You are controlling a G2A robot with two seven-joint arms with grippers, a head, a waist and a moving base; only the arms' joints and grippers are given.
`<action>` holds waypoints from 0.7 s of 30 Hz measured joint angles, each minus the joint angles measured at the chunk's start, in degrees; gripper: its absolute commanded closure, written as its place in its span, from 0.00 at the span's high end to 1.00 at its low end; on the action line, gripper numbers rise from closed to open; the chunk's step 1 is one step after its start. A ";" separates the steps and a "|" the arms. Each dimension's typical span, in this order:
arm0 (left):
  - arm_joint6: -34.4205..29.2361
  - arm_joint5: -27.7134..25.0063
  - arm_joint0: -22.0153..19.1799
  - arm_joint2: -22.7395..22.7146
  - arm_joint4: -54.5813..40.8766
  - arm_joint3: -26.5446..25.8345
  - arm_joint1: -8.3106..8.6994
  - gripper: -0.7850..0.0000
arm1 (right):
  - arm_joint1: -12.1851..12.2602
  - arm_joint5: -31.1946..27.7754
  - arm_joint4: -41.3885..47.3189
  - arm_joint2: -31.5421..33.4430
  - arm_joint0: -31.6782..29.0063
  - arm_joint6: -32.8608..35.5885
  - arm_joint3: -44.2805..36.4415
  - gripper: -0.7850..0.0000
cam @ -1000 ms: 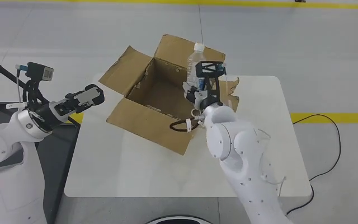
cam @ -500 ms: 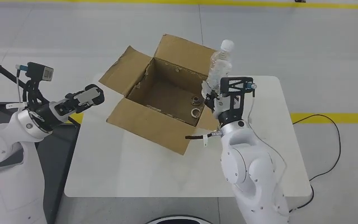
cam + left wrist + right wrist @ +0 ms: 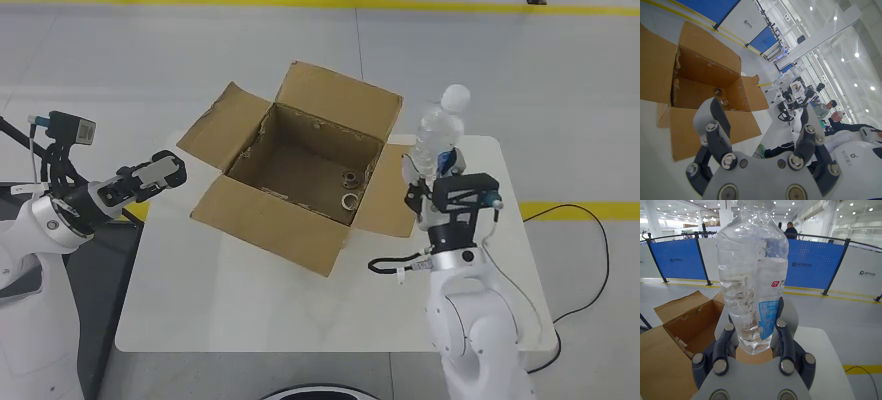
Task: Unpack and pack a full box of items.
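Worktop (image 3: 200, 300): white, centre of frame. Cardboard box (image 3: 262, 212): open, upper centre, flaps out. Water bottle (image 3: 437, 128): upright, right of box, base clamped in right claw (image 3: 755, 317). Left claw (image 3: 165, 172): fingers apart, far left, off worktop. Two metal rings (image 3: 350, 181): box floor.

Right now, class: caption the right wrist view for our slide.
Right gripper holds a clear plastic bottle beside the open cardboard box.
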 measured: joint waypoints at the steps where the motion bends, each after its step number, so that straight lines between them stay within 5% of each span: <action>1: 0.00 0.00 0.00 0.00 0.00 0.00 0.00 1.00 | 0.18 -0.71 0.15 1.00 -1.48 -2.24 -0.52 0.00; 13: 0.00 0.00 0.00 0.00 0.00 0.00 0.00 1.00 | 1.26 -1.38 3.50 10.40 -15.60 -17.77 -0.48 0.00; 21: 0.00 0.00 0.00 0.00 0.00 0.00 0.00 1.00 | 1.57 -2.37 4.73 13.16 -19.58 -21.20 1.06 0.00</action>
